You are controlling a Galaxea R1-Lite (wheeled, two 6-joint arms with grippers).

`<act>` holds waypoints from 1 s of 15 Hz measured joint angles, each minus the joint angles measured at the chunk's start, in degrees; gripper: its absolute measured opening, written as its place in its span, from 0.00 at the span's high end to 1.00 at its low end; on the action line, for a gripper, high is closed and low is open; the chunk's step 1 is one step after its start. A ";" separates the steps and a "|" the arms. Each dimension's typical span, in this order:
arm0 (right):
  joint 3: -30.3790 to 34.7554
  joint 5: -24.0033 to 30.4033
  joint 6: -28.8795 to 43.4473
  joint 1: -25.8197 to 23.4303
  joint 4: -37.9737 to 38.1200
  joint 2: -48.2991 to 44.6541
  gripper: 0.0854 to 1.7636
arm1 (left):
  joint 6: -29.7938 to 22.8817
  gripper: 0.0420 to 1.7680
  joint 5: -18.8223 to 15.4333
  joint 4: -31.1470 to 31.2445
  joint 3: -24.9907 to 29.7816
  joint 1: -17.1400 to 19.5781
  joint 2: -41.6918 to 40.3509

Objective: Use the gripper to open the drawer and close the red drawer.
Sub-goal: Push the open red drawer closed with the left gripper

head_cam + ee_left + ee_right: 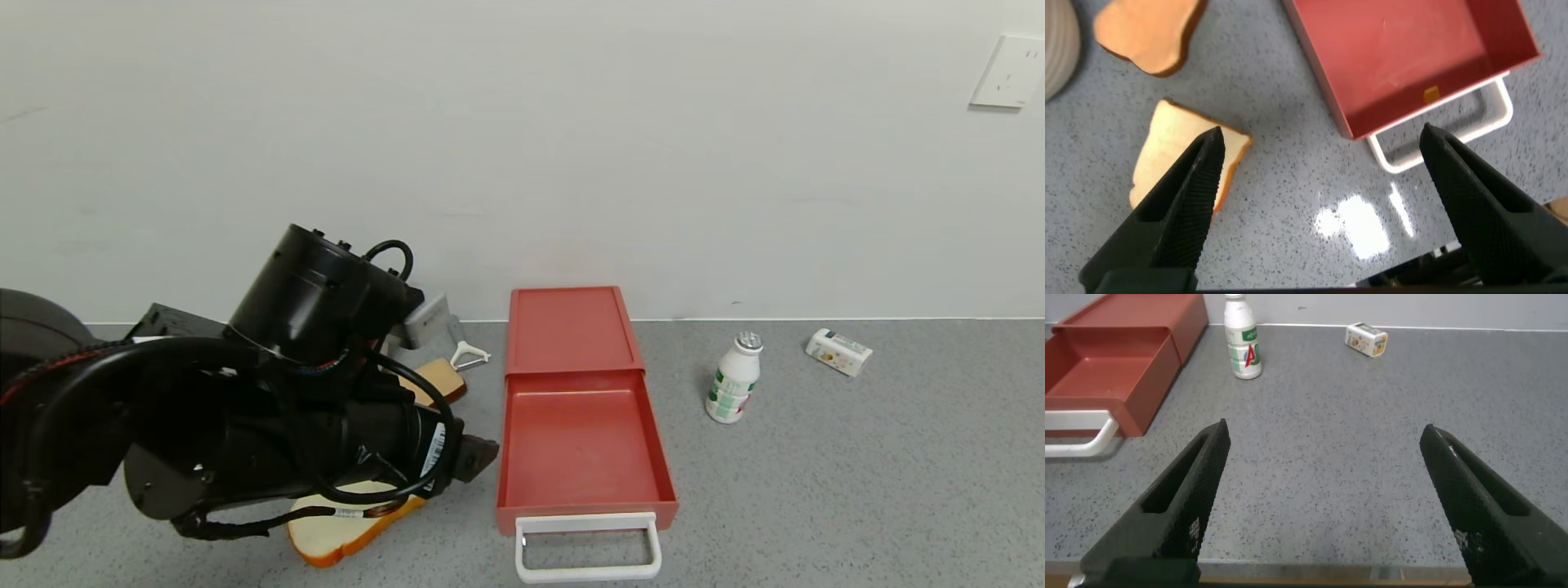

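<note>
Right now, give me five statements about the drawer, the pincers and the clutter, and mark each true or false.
1. The drawer is pulled out. True.
2. The left pincer grips the handle. False: it is open, over the table beside the drawer, holding nothing.
3. The bottle lies on its side. False: it stands upright.
4. A bread slice lies on the table left of the drawer. True.
5. The drawer holds a small carton. False: it looks empty; the carton lies on the table beyond the bottle.

The right pincer is open too, off to the right.
</note>
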 joint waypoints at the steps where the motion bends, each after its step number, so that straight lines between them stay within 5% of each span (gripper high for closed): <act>1: 0.00 0.02 0.00 0.00 0.00 0.00 0.03 | 0.09 0.03 -0.26 -0.44 0.28 0.77 -0.69; 15: 0.00 0.00 -0.01 0.00 0.00 0.00 0.03 | 0.11 0.03 -1.85 -0.60 0.21 0.46 -2.28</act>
